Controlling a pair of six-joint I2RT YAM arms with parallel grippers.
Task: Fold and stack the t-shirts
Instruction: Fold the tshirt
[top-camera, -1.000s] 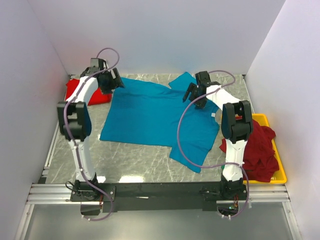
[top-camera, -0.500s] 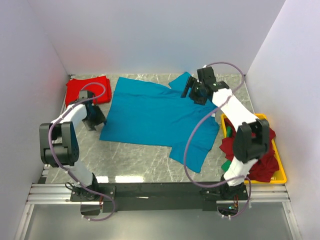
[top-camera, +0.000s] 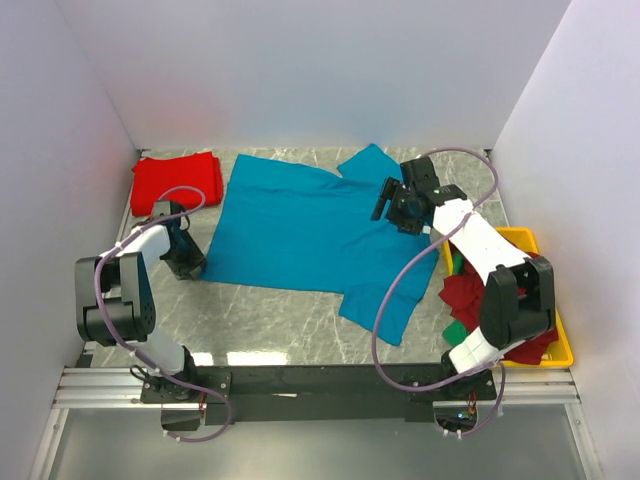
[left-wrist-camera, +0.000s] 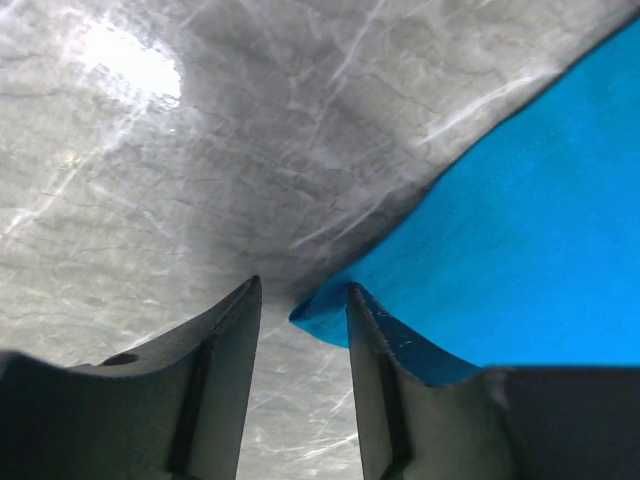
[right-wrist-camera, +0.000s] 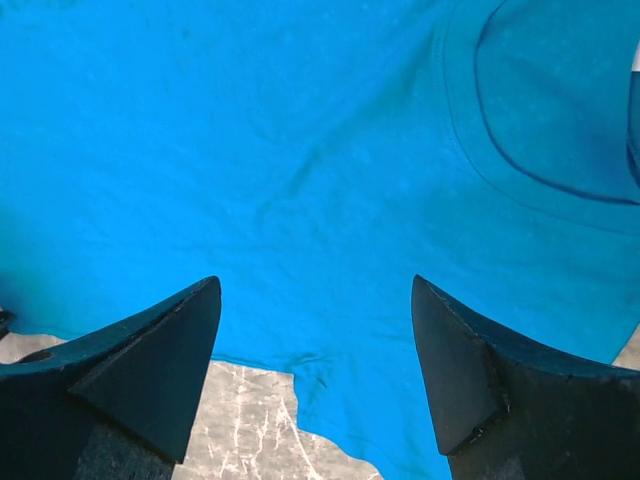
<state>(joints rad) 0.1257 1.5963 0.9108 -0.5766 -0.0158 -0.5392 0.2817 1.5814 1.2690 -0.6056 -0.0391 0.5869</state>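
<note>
Right, the teal-blue t-shirt (top-camera: 300, 225) lies spread flat in the middle of the table (top-camera: 280, 310), hem toward 9 o'clock, collar toward 3, one sleeve at 1 o'clock and the other at 5.

Down at the hem's 8 o'clock corner sits the left gripper (left-wrist-camera: 300, 300), low on the surface. Its jaws stand a narrow gap apart, with the cloth's corner poking in between and lying against one finger (left-wrist-camera: 380, 340), not pinched.

Over at 3 o'clock the right gripper (right-wrist-camera: 315, 340) hovers above the chest of the shirt near the collar, jaws spread wide, holding nothing.

At 10 o'clock, in the far corner, a red t-shirt (top-camera: 178, 182) lies folded. At 4 o'clock the dark red t-shirts (top-camera: 472, 295) are heaped in a yellow tray (top-camera: 560, 345), a green t-shirt (top-camera: 455, 330) peeking out beneath.

The tabletop is grey, marble-veined and glossy, with a bright glare patch (left-wrist-camera: 130, 65) in the left wrist view. Plain white walls (top-camera: 300, 70) close in at 9, 12 and 3 o'clock, and a metal rail (top-camera: 110, 385) runs along 6.
</note>
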